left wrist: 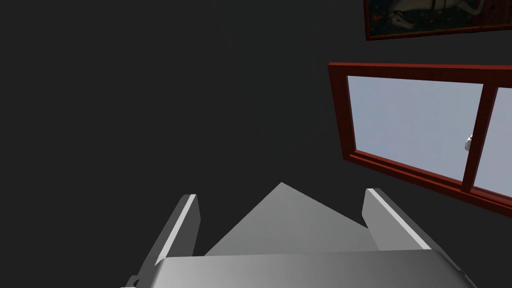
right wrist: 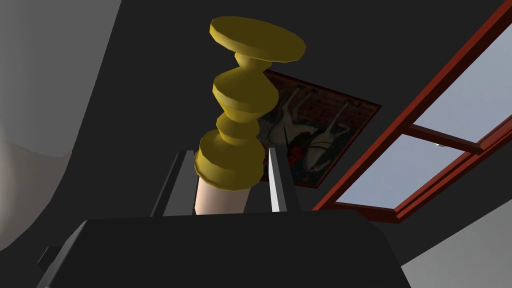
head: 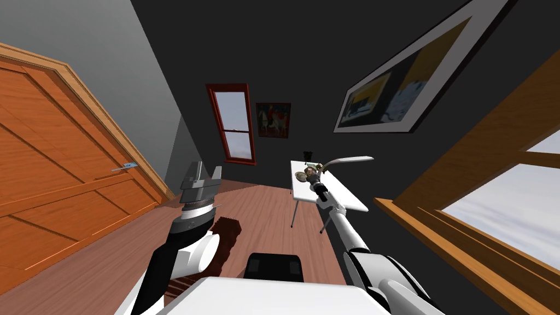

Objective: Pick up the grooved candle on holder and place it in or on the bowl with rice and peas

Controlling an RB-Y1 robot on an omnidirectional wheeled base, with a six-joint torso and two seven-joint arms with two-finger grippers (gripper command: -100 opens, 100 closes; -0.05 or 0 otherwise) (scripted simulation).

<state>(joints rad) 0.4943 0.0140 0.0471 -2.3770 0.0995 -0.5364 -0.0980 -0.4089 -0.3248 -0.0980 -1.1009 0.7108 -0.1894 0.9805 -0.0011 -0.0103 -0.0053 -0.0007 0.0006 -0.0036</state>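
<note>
1. Right gripper (right wrist: 227,152) jaws are clenched on the pale cylindrical candle (right wrist: 220,196), the two blades pressing its sides next to its turned, golden-yellow holder (right wrist: 245,95).
2. The candle's long axis runs along the fingers. The holder's flat round foot points away from the gripper's body.
3. In the head view the right arm reaches to the centre of the frame, over a white rectangular table (head: 340,196) on thin legs.
4. The held candle hangs above the tabletop, just beside a small round bowl (head: 301,176). What the bowl holds is too small to tell.
5. Left gripper (head: 203,170) stands raised at lower left of centre, jaws released.
6. A reddish-brown plank floor (head: 262,219) and dark walls surround the table. An orange wooden door (head: 54,164) fills the left edge and a red-framed window (head: 235,123) sits at upper centre.
</note>
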